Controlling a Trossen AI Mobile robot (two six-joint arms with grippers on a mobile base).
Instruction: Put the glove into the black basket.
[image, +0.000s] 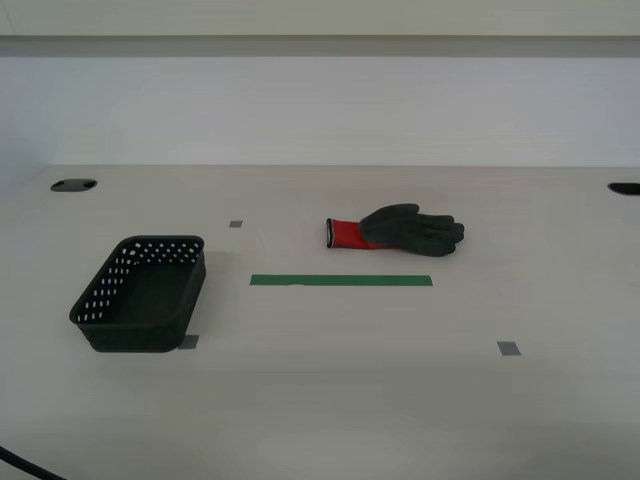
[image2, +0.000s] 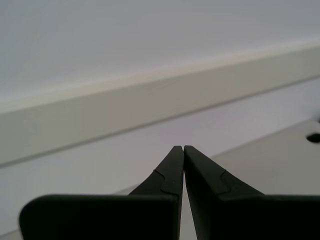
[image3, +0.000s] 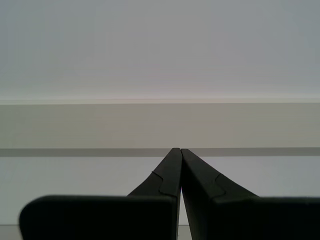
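The dark grey glove (image: 410, 229) with a red cuff lies flat on the white table, right of centre, cuff toward the exterior view's left. The black basket (image: 143, 293) with round holes stands empty at the exterior view's left. Neither arm shows in the exterior view. My first gripper (image3: 176, 149) is shut and empty, pointing at the far wall. My second gripper (image2: 180, 147) is shut and empty, pointing at the wall above the table's far edge.
A green tape strip (image: 341, 281) lies between basket and glove. Small grey tape squares (image: 509, 348) mark the table. Dark cable holes (image: 73, 185) sit at the back corners. A black cable (image: 20, 464) crosses the near corner at the exterior view's left.
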